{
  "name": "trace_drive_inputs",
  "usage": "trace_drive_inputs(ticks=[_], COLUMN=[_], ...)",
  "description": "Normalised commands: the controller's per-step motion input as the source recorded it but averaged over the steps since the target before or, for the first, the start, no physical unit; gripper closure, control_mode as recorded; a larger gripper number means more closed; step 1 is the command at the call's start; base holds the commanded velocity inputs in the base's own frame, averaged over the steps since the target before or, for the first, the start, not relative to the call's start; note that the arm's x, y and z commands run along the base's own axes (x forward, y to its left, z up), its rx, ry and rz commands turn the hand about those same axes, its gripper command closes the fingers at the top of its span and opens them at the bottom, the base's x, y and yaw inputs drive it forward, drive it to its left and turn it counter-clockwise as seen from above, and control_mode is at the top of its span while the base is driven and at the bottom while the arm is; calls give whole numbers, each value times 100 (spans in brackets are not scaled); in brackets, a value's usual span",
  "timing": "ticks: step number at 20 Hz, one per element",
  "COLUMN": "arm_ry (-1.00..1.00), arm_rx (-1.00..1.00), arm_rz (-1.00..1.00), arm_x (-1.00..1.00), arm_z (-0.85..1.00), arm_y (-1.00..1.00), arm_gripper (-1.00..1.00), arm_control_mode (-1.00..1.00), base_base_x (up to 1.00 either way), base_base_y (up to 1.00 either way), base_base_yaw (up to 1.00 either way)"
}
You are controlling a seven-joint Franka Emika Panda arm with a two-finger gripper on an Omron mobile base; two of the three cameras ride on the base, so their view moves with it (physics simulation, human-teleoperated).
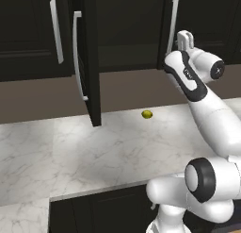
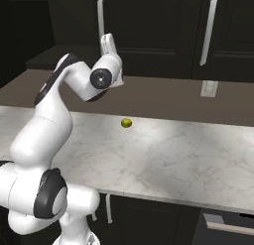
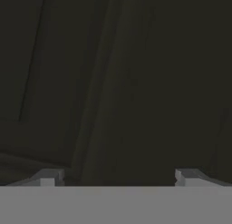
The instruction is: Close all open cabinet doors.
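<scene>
Here's the white arm's two-finger gripper [image 1: 185, 37] raised up by the slim silver bar handle [image 1: 172, 25] of a nearly black recessed-panel upper cabinet door [image 1: 167, 24]. Across the dark opening, another tall black door [image 1: 89, 57] swings out edge-on over the white marble counter [image 1: 70, 152], and it looks wide open. To do this well, I'd say press flat on a door's outer face away from its hinge, push steadily, and keep clear of the handle. In the hand view the two tips [image 3: 118, 177] stand wide apart, nothing between them, only dark panel ahead. A small yellow-green fruit [image 1: 147, 114] sits by the back wall.
</scene>
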Motion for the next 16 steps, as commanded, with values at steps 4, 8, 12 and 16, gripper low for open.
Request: trace_drive_inputs(ticks=[4, 8, 12, 16], arm_ry=[0, 0, 0, 0], arm_rx=[13, 13, 11, 8], arm_rz=[-10, -4, 0, 0], arm_x=[4, -30, -43, -50], arm_z=[0, 4, 6, 1], arm_y=[-10, -10, -4, 0], arm_gripper=[-100, -100, -100, -100], arm_control_mode=[-100, -100, -100, -100], base_base_x=[0, 0, 0, 0], base_base_y=[0, 0, 0, 0], base_base_yaw=[0, 0, 0, 0])
